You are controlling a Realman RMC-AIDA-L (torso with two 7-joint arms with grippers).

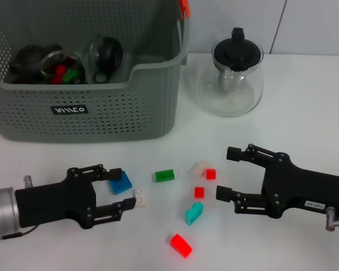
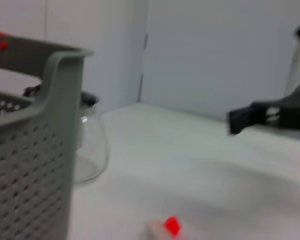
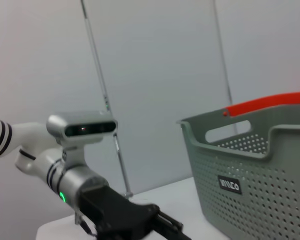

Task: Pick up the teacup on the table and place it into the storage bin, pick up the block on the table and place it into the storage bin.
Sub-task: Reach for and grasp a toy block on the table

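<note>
Meanwhile, left claw [image 1: 123, 195] wide beside blue block [image 1: 120, 182], right claw [image 1: 231, 174] wide.

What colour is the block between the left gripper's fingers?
Blue. The small blue plastic block sits between the left gripper fingers, clearest in the head view.

The scene is lit brightly and evenly from above; only soft shadows are cast on the white table [image 1: 305, 96]. Glare is seen on the glass teapot [image 1: 233, 76]. The left wrist view is blurred throughout.
</note>
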